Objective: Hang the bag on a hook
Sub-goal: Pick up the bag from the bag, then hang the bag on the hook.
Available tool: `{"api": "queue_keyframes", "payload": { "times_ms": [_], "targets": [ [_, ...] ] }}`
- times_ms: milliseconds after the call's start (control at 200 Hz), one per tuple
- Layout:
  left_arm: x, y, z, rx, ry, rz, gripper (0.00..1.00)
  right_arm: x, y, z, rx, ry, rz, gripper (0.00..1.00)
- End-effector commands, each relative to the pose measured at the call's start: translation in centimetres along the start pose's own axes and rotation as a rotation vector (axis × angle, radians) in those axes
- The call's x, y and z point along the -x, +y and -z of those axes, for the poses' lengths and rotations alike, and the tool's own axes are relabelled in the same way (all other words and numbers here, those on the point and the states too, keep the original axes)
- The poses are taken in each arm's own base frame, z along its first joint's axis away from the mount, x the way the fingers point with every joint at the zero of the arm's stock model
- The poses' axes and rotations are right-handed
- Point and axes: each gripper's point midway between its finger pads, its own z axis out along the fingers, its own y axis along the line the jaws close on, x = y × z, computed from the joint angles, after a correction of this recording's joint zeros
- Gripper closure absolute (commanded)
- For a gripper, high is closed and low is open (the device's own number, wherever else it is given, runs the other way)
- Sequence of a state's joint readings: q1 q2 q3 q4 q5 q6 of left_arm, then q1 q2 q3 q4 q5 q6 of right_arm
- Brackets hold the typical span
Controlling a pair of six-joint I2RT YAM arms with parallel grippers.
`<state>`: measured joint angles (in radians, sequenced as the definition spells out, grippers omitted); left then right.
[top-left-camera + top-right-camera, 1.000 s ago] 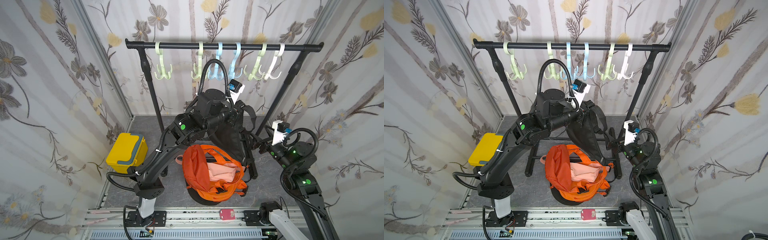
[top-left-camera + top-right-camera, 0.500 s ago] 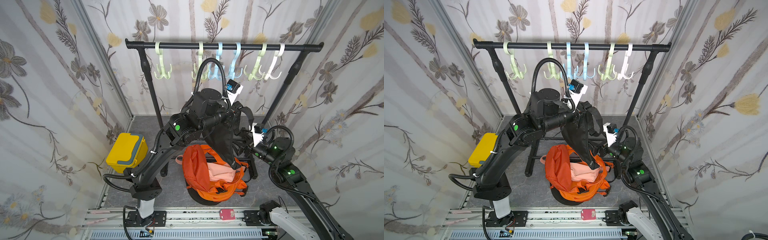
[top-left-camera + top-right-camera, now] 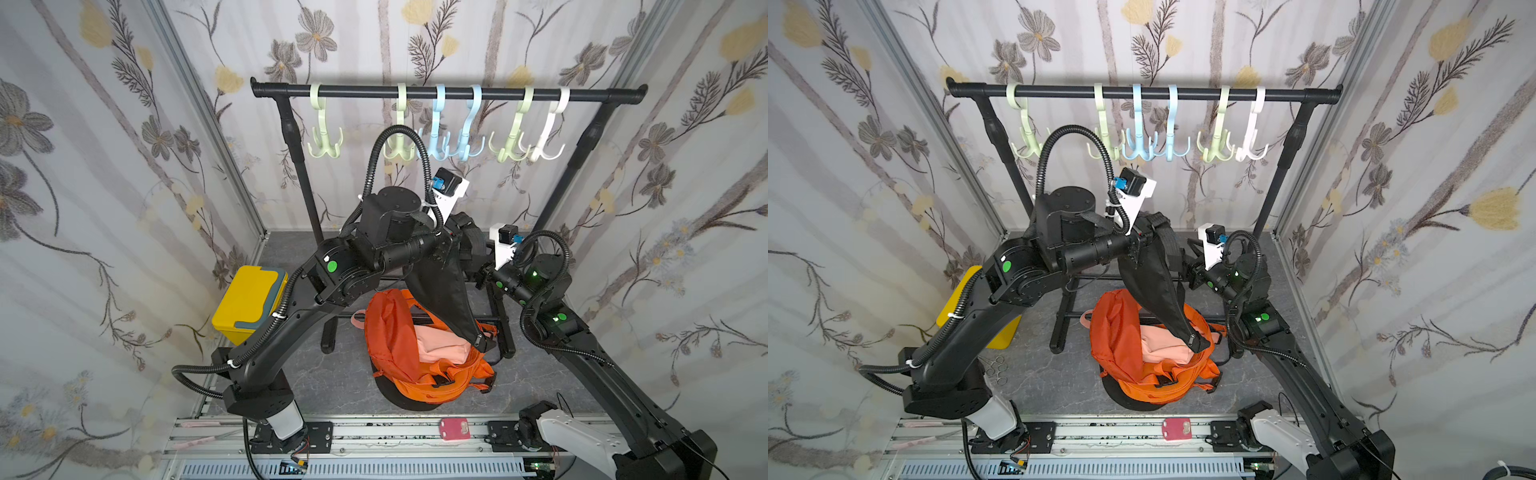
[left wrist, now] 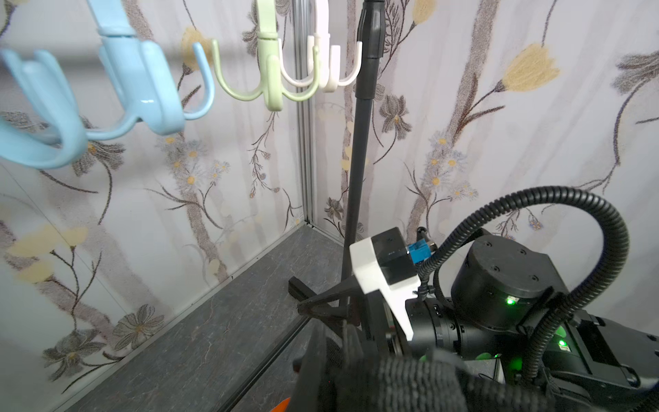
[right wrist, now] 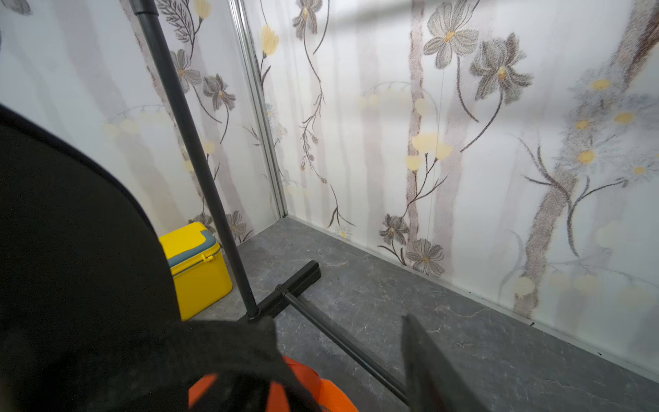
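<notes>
1. Top views, both of them, showed the black bag held clear of the floor. It hung as a long tapering shape in front of the rack, below the hooks and on none of them.
2. The left tool was clenched on the black bag's upper end, where the straps bunched. Fabric hid most of the grip itself.
3. The black bag's narrow lower corner hung over the open mouth of the orange backpack, which sat on the floor. Whether the two touched could not be told.
4. The right tool was just beside the black bag's straps, on the side away from the left arm.
5. In the right wrist view one dark finger stood free of the cloth. Black fabric covered the place of the other finger, so I could not tell whether this tool was released or grasping a strap.
6. Six hooks hung along the rail: two pale green, two blue, one pale green and one white.
7. In the left wrist view a blue hook loomed close and high, with a green hook and a white hook farther along.
8. A yellow box stood on the floor near the rack's post on the left arm's side.
</notes>
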<state>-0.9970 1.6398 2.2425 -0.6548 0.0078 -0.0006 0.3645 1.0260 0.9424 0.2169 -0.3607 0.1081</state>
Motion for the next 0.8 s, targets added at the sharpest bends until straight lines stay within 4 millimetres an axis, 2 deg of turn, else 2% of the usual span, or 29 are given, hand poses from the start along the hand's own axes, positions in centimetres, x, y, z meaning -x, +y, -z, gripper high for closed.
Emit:
{"api": "queue_keyframes", "payload": {
  "times_ms": [0, 20, 195, 355, 420, 590, 739, 799],
  "targets": [
    [2.0, 1.1, 0.9, 0.014, -0.095, 0.038, 1.00, 3.2, -0.9, 1.2, -0.034, -0.108, 0.014, 0.94],
    [1.9, 1.4, 1.1, 0.022, -0.096, 0.043, 1.00, 3.5, -1.2, 1.6, -0.046, -0.119, 0.014, 1.00],
    [0.7, 3.9, 1.7, 0.072, -0.102, 0.083, 1.00, 7.1, -3.0, 5.8, -0.138, -0.204, 0.043, 1.00],
    [-0.4, 6.2, 1.2, 0.176, -0.083, 0.090, 1.00, 11.2, -2.0, 7.8, -0.138, -0.179, 0.141, 1.00],
    [-0.6, 7.1, 0.8, 0.225, -0.076, 0.090, 1.00, 12.9, -2.2, 8.4, -0.173, -0.158, 0.174, 1.00],
    [0.3, 8.4, 0.0, 0.294, -0.102, 0.101, 1.00, 18.3, -6.5, 9.7, -0.375, -0.186, 0.179, 1.00],
    [1.3, 7.4, -1.5, 0.261, -0.114, 0.107, 1.00, 22.9, -8.9, 9.8, -0.427, -0.248, 0.154, 1.00],
    [1.3, 6.9, -2.6, 0.249, -0.109, 0.108, 1.00, 24.0, -9.6, 9.4, -0.441, -0.258, 0.149, 1.00]
  ]
}}
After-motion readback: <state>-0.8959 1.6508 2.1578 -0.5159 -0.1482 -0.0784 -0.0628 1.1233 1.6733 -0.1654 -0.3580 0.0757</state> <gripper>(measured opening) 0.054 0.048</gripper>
